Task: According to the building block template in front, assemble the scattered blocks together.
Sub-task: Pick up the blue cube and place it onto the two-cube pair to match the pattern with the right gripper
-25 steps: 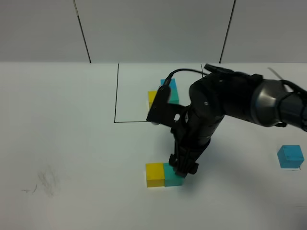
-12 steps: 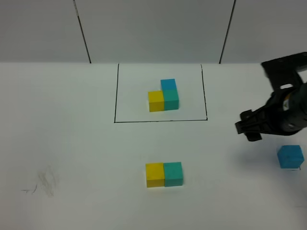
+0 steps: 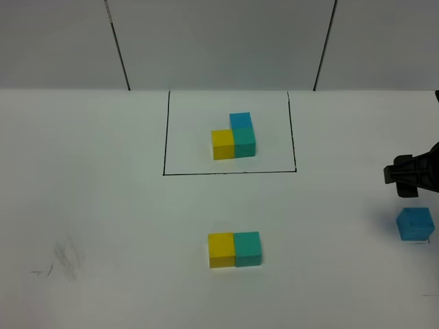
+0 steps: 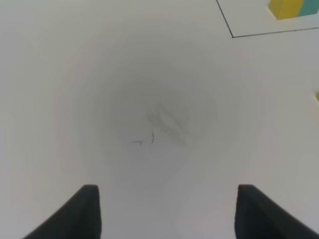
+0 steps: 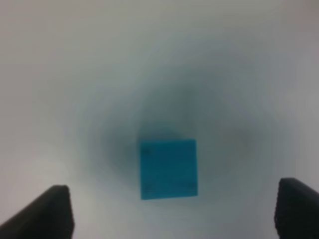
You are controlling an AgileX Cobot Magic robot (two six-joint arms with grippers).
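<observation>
1. Surveying the flat white tabletop [image 3: 103,205] from the high camera, the step in hand looks like fetching the last loose piece, since two of the three are joined.
2. The building block template [image 3: 234,137], three small matte cubes joined inside a thin black drawn rectangle, lies at 12 o'clock on the table. In it, yellow sits at 9 o'clock of teal-green and sky-blue at 12 o'clock of teal-green.
3. The right claw [image 3: 410,175] hangs at the table's 3 o'clock edge, just to the 12 o'clock side of the loose sky-blue matte cube [image 3: 415,224]. Its fingers are spread wide, holding and touching nothing. Its own camera shows the cube [image 5: 168,169] centred between them. The claw should come straight down with its fingers square to two opposite faces and close only once low, so the cube does not twist.
4. The left claw [image 4: 169,211] is out of the high view. Its fingers stand apart over bare table with nothing between them.
5. The loose yellow matte cube [image 3: 221,249] touches the loose teal-green matte cube [image 3: 247,248] at 6 o'clock, with yellow at 9 o'clock of teal-green, as in the template.
6. The sky-blue cube rests at 4 o'clock, well apart from that pair. It belongs against the teal-green cube's 12 o'clock face and should be set down gently so the pair is not shoved.
</observation>
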